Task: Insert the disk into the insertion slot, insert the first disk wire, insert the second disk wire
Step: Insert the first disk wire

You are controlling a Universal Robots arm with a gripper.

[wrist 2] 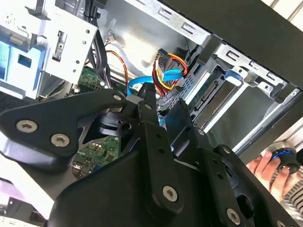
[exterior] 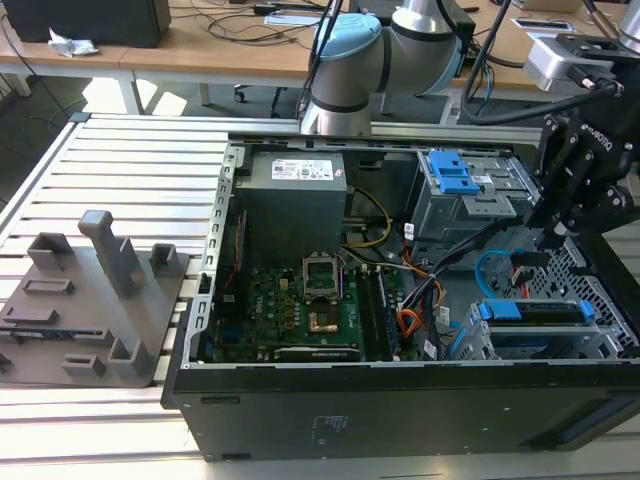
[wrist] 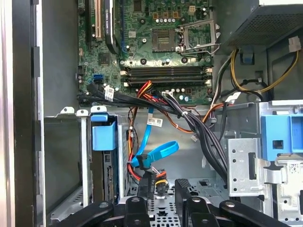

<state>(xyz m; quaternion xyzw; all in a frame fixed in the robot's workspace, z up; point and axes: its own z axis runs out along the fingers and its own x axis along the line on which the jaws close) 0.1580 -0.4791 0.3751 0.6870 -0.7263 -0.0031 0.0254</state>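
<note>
We see an open computer case (exterior: 190, 385) lying on a slatted metal table (exterior: 130, 170). The disk (exterior: 530, 312) with its blue carrier sits inside the insertion slot (exterior: 486, 345), the low grey cage in the case's near corner on the exterior view's right. In the first wrist view the carrier's blue tab (wrist: 104, 137) stands at the mouth of the cage (wrist: 83, 156).

The gripper (exterior: 550, 240) hangs inside the case, over the perforated floor, between the cage and the taller bay with the blue latch (exterior: 455, 175) at the far edge. Its tip is right at a loose blue flat cable (wrist: 158, 152) and a black plug (wrist: 147, 183) with red, yellow and black wires (wrist 2: 165, 66). In both wrist views the plug lies close against the gripper (wrist: 160, 195), which stands part open, but we cannot tell whether it has hold of the plug. The blue cable loops near the disk end of the cage. We cannot tell whether either wire is seated in the disk.

The motherboard (exterior: 300, 300) fills the case's middle, with the grey power supply (exterior: 295, 190) at the far edge. A grey fixture block (exterior: 90, 300) sits on the table off the case's edge on the exterior view's left. In the second wrist view a person's hand (wrist 2: 267, 168) is outside the case wall, on a blue-ringed knob (wrist 2: 286, 158).
</note>
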